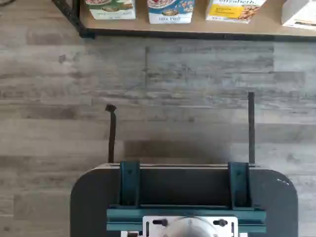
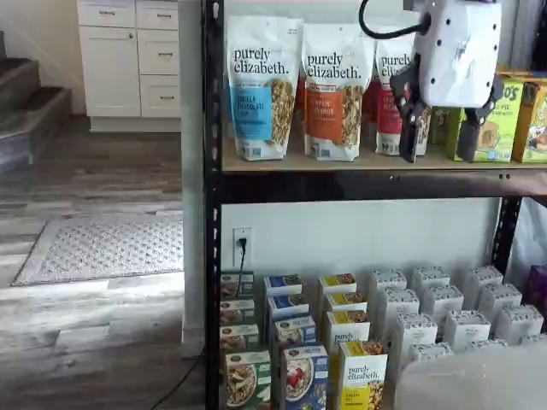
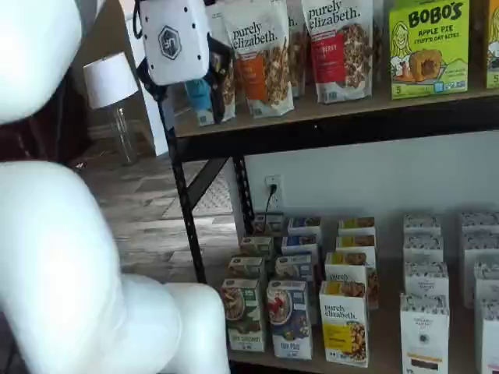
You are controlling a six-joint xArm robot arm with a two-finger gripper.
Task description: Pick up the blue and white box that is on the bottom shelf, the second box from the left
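The blue and white box [image 2: 303, 376] stands upright at the front of the bottom shelf [image 3: 383, 344], between a green-fronted box [image 2: 247, 380] and a yellow-fronted box [image 2: 362, 380]. It shows in both shelf views [image 3: 288, 315], and its lower front shows in the wrist view [image 1: 170, 11]. Similar blue boxes stand in a row behind it. My gripper [image 2: 438, 154] hangs high up in front of the granola bags on the upper shelf, well above the box. Its two black fingers [image 2: 408, 128] show a plain gap and hold nothing. It also shows in a shelf view [image 3: 191, 93].
Several white boxes [image 2: 440, 312] fill the right of the bottom shelf. Granola bags [image 2: 261, 85] and green Bobo's boxes [image 3: 429, 47] stand on the upper shelf. A black rack post [image 2: 213, 205] stands at the left. My white arm [image 3: 70, 265] fills the foreground. The dark mount [image 1: 185, 197] is over wood floor.
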